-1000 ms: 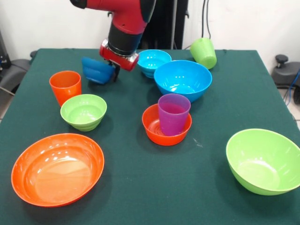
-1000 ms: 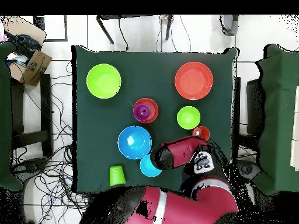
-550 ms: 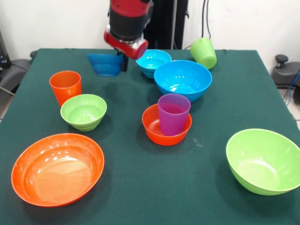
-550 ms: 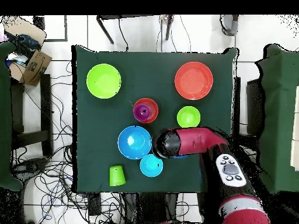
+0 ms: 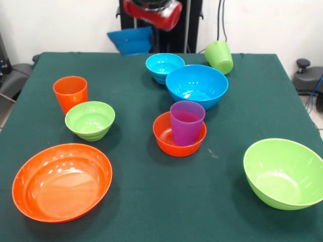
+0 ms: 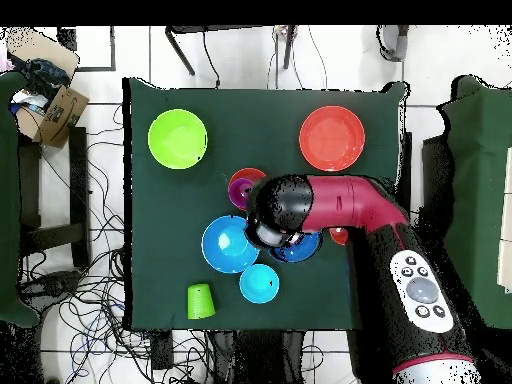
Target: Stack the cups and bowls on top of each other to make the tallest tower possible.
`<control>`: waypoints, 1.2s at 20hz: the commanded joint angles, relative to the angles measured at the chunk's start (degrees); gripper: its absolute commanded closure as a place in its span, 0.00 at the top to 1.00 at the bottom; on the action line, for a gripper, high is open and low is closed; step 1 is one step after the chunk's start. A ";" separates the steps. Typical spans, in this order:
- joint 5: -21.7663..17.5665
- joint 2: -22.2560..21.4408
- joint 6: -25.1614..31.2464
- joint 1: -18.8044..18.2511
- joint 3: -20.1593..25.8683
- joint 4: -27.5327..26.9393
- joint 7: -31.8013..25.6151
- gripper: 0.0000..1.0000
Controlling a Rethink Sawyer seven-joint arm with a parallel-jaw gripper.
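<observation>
Your gripper (image 5: 146, 22) is holding the dark blue bowl (image 5: 130, 41) up high at the far side of the table. The purple cup (image 5: 186, 122) in the small orange bowl (image 5: 164, 137) is sitting nearer the front, lower down.

The bowls, like the big orange one (image 5: 61, 181), are looking like smooth, glossy plastic. The purple cup (image 5: 186, 122) is showing a duller plastic sheen, and the green tablecloth (image 5: 151, 201) is looking matt.
</observation>
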 commanded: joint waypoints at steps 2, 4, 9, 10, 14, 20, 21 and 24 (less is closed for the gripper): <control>4.52 -2.59 17.78 1.94 8.45 -11.77 -12.65 0.00; 5.76 -2.44 20.29 2.39 8.55 -13.54 -10.54 0.00; 7.20 1.84 18.21 3.39 9.40 -18.19 -7.46 0.00; 6.32 2.81 16.84 4.07 9.01 -19.46 -6.59 0.00; 3.65 7.00 13.41 6.62 7.91 -24.71 -4.91 0.00; 2.08 11.29 11.51 10.99 7.08 -29.52 -4.09 0.00; 2.53 12.59 11.24 11.64 7.12 -30.13 -3.81 0.00; 3.59 16.58 13.06 13.60 6.75 -33.23 -2.80 0.00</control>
